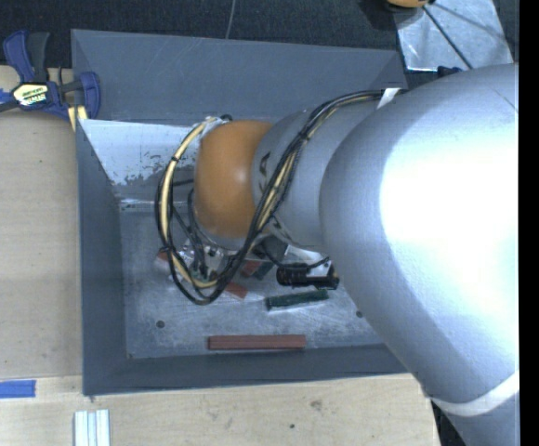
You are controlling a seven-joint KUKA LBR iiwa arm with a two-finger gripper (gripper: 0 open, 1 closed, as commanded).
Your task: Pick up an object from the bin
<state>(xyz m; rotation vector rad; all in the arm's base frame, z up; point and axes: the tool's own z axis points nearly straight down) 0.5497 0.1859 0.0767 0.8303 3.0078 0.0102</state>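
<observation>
The big silver arm (418,221) hangs over the bin (102,249). I cannot tell if its gripper (203,260) is open. A small red-brown stick (237,292) beside it, mid-bin, looks light and stiff; pinch its sides.

- A dark, matt black surface (158,3) runs across the far side of where I work, along the top of the camera view.
- A pale tan tabletop (28,249) lies flat on the left and carries on along the bottom edge.
- A crinkled silvery sheet (455,26) lies at the top right against the dark surface, and the light falls brightly on it.
- A thin pale cord (233,3) runs straight down over the dark surface from the top edge.
</observation>
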